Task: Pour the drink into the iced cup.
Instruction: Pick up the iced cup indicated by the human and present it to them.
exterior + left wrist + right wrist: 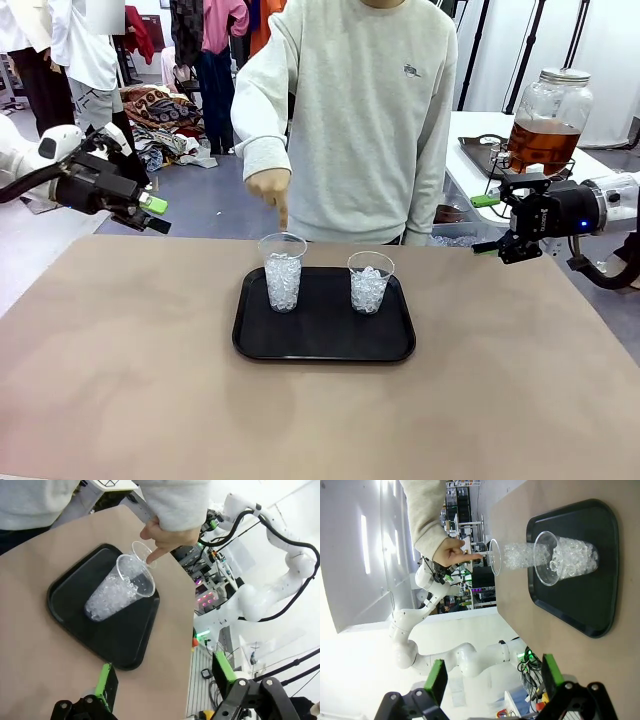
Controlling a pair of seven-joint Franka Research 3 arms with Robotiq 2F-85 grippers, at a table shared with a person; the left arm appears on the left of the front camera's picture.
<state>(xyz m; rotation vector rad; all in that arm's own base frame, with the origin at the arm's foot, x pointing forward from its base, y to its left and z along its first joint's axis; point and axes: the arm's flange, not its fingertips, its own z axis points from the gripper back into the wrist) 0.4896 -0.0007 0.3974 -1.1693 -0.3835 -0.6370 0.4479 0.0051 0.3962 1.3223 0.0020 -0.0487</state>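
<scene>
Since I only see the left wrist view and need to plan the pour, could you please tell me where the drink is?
Observer: The amber drink sits in a glass jar on a white side table beyond the right gripper.
Operator: Thank you; is that gripper holding anything?
Observer: No, it hangs open and empty, right of the tray.
Operator: Which cup is the hand pointing at?
Observer: The left cup, from just above its far rim.
</scene>
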